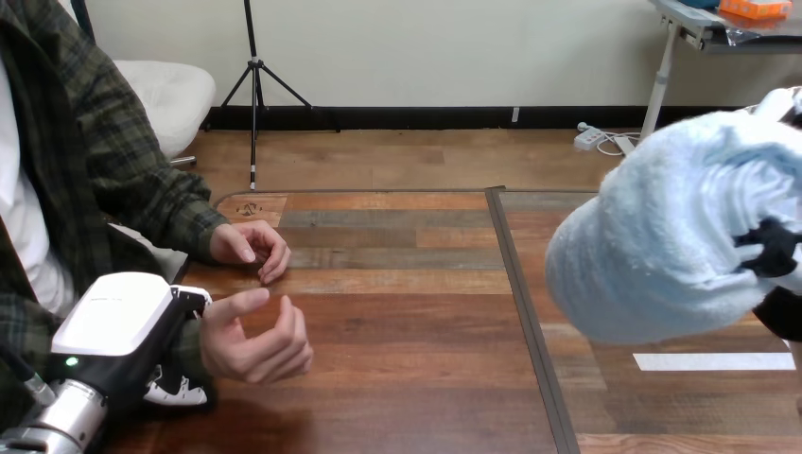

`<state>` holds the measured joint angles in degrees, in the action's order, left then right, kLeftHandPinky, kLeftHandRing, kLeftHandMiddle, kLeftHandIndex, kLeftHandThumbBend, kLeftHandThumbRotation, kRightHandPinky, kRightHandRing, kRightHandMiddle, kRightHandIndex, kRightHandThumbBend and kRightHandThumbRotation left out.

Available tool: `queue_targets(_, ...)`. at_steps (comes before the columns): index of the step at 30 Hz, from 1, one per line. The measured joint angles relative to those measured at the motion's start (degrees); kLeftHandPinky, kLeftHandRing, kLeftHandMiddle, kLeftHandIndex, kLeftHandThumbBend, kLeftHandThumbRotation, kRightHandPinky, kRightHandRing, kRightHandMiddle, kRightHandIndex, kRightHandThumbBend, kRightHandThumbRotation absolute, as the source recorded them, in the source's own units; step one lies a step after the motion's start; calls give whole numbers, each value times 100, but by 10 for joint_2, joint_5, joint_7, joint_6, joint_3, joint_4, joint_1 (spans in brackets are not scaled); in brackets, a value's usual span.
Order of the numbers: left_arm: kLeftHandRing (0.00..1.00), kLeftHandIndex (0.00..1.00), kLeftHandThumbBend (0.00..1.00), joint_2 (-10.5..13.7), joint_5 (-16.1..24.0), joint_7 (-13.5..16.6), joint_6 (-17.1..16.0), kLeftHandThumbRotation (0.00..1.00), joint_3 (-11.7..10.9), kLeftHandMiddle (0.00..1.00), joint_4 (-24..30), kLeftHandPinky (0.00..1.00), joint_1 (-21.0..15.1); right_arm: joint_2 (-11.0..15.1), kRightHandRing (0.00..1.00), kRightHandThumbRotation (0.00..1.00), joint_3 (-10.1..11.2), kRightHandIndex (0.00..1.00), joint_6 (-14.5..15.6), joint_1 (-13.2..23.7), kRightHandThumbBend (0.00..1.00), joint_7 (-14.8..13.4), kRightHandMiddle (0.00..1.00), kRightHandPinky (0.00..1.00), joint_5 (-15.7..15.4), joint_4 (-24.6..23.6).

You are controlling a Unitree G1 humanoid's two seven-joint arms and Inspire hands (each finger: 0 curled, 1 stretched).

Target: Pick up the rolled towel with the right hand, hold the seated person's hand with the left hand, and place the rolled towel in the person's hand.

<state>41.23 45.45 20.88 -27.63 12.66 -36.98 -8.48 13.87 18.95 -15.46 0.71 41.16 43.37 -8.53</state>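
There is one wooden worktop [407, 312], one rolled towel [662, 236], two robot hands and two hands of the person. The worktop is made of long brown planks with a smooth, slightly shiny surface, and one dark narrow strip [525, 312] runs across it from far to near. The rolled towel is the biggest thing on the right side. It is pale blue, thick and fluffy, with a rounded end that points to the left. It is lifted clear above the worktop, in the right hand [771, 248]. The fingers of this hand are curled around the towel, and one black finger presses into the soft pile.

At the lower left, the left hand [123, 317] comes in on its silver forearm. It has a smooth white shell on the back and black parts below. The shell lies over the person's wrist, and jointed fingers show under the wrist, so the hand is closing around the wrist.

The person's nearer hand [253, 336] stands out past the left hand, palm turned up, fingers loosely bent, holding nothing. The person's farther hand [251, 246] rests on the worktop with its fingers bent. One flat white strip [714, 361] lies on the worktop under the towel.
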Motion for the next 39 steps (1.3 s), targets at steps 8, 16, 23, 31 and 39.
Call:
queue_targets(8, 42, 46, 90, -9, -20, -4, 0, 0, 0, 45, 3, 41, 0, -2, 16, 0, -4, 24, 2, 0, 77, -3, 21, 9, -10, 0)
queue_targets(16, 40, 45, 89, -17, -35, -10, 3, 0, 0, 43, 17, 39, 4, -3, 16, 0, -13, 25, 4, 1, 76, -5, 21, 9, -21, 1)
queue_targets(23, 40, 44, 89, -18, -46, -11, 4, 0, -3, 42, 36, 39, 10, -5, 17, 0, -25, 25, 4, 2, 76, -4, 21, 9, -30, 4)
queue_targets(31, 37, 42, 90, -18, -62, -10, 1, 0, -10, 40, 53, 36, 13, -7, 18, 0, -39, 26, 4, 8, 76, -2, 22, 11, -41, 18)
queue_targets(39, 34, 40, 90, -19, -75, -11, 0, 0, -20, 38, 73, 33, 16, -14, 20, 0, -51, 27, -8, 24, 75, 15, 23, 13, -48, 48)
